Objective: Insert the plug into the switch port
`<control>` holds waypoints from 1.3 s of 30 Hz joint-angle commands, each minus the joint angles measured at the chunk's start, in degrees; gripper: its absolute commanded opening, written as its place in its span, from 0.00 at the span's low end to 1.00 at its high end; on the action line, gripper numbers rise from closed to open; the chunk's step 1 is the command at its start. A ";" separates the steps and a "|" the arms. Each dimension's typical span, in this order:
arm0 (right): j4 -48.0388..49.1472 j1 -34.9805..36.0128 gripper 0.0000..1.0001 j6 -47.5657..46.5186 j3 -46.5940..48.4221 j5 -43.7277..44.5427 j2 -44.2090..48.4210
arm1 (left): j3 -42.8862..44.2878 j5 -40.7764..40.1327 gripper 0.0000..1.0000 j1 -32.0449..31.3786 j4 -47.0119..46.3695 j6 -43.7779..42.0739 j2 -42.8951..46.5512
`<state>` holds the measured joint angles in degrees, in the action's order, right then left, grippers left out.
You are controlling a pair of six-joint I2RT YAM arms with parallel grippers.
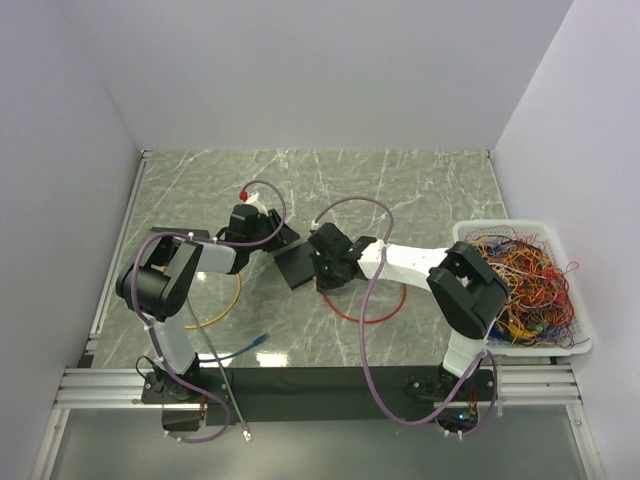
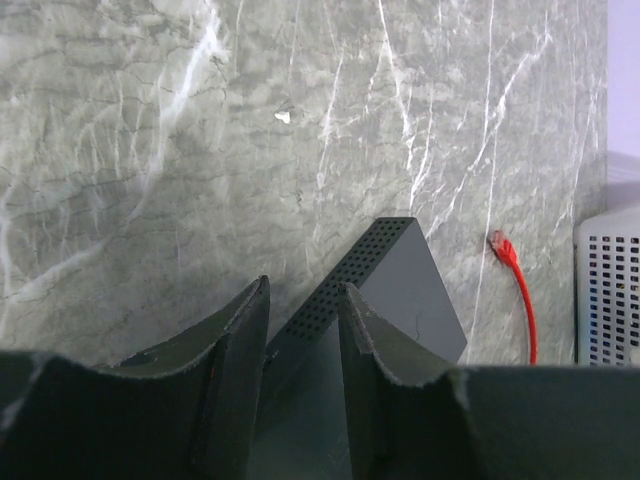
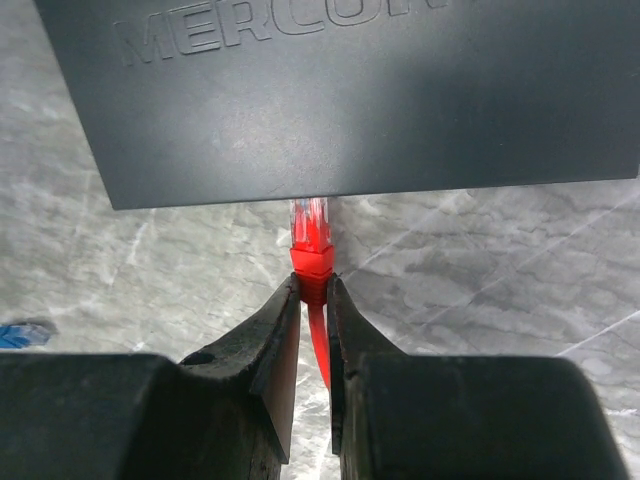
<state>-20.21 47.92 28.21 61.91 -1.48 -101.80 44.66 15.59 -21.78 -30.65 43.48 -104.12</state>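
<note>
Starting at the near edge, left of centre: spotting a blue cable end [image 1: 258, 341] lying loose on the marble table [image 1: 430, 190], well apart from the action. Seeing a yellow cable [image 1: 236, 297] curving just beyond it, next to the left arm.

Glancing over to the right edge, toward the near-right corner: looking at a white basket [image 1: 550, 347] stuffed with tangled wires [image 1: 525, 285].

Moving in toward mid-table: tracing a red cable [image 3: 319, 345] looping over the marble and feeding up into the right gripper [image 3: 314, 288]. Clamping that gripper tight on the red boot of the plug [image 3: 311, 235], just behind the clear tip. Pointing the plug straight at the switch [image 3: 340, 90] and touching the clear tip to its near side. Honestly not managing to tell whether it's seated in a port, with the sockets hidden under the black top.

Finding the switch roughly mid-table, a touch left of centre. Straddling its far-left end with the left gripper [image 2: 303, 290], fingers [image 2: 235, 380] still parted around the vented side of the box.
</note>
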 commanded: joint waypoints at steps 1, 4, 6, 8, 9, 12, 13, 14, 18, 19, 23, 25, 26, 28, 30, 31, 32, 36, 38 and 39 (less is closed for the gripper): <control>-0.01 0.51 0.00 -0.35 3.22 1.39 -0.33 | 0.69 2.16 0.40 -0.19 -3.71 -1.47 -0.47; 0.25 0.42 0.00 -0.52 3.74 1.39 -1.12 | 0.60 2.51 0.40 -0.19 -4.15 -1.56 -0.65; 0.08 0.42 0.00 -0.61 4.27 1.39 -1.65 | 0.51 2.95 0.40 -0.19 -4.67 -1.47 -0.82; -0.10 0.42 0.00 -0.70 4.62 2.52 -2.35 | 0.51 3.30 0.39 -0.19 -4.94 -1.65 -1.09; -0.10 0.42 0.00 -0.70 4.62 2.79 -2.44 | 0.51 3.74 0.39 -0.28 -5.20 -1.74 -1.09; 0.17 0.33 0.00 -0.70 4.62 2.97 -2.35 | 0.51 4.44 0.39 -0.28 -5.38 -2.26 -1.26; -0.01 0.33 0.00 -0.78 4.71 3.14 -2.26 | 0.51 4.71 0.39 -0.28 -5.64 -2.44 -1.44; -0.10 0.33 0.00 -0.70 4.89 3.32 -2.26 | 0.60 4.97 0.39 -0.28 -5.82 -2.61 -1.53; -0.27 0.15 0.00 -0.96 5.15 3.67 -2.09 | 0.25 7.43 0.39 -0.28 -7.84 -3.49 -1.88; -0.27 0.07 0.00 -1.05 5.32 3.50 -2.00 | 0.07 7.87 0.39 -0.28 -8.19 -3.67 -2.05; -0.01 0.07 0.00 -0.96 5.85 2.53 -1.65 | 0.25 8.92 0.40 -0.28 -8.98 -4.11 -2.85; 0.95 0.15 0.00 -0.61 5.42 2.36 -0.60 | 0.34 9.36 0.40 -0.28 -9.42 -4.20 -3.37; 1.31 0.07 0.00 -0.52 5.33 2.35 -0.25 | 0.25 9.63 0.39 -0.28 -9.68 -4.11 -3.55; 1.40 0.07 0.00 -0.35 5.85 2.35 -0.07 | 0.34 9.72 0.40 -0.37 -9.77 -4.20 -3.90; 1.05 0.15 0.00 -0.52 6.55 2.00 -0.42 | 0.60 9.81 0.39 -0.72 -9.69 -4.28 -4.16; 0.96 0.15 0.00 -0.43 6.91 1.83 -0.59 | 0.69 9.98 0.39 -0.72 -9.69 -4.29 -4.34; 1.05 0.07 0.00 -0.43 7.00 1.83 -0.68 | 0.69 9.98 0.39 -0.81 -9.77 -4.37 -4.34; 1.92 -0.02 0.00 0.27 6.82 2.44 -0.68 | 0.69 9.81 0.39 -0.98 -9.60 -4.46 -4.60; 2.54 -0.28 0.00 0.62 6.47 2.44 -0.59 | 0.95 9.80 0.39 -0.98 -9.16 -4.63 -4.87; 2.71 -0.37 0.00 0.88 6.47 2.36 -0.68 | 0.95 9.72 0.39 -1.07 -9.25 -4.55 -4.96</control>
<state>-21.65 47.97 28.14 66.00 -0.43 -104.36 44.64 23.24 -21.89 -38.76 40.03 -107.94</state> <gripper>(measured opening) 0.195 0.392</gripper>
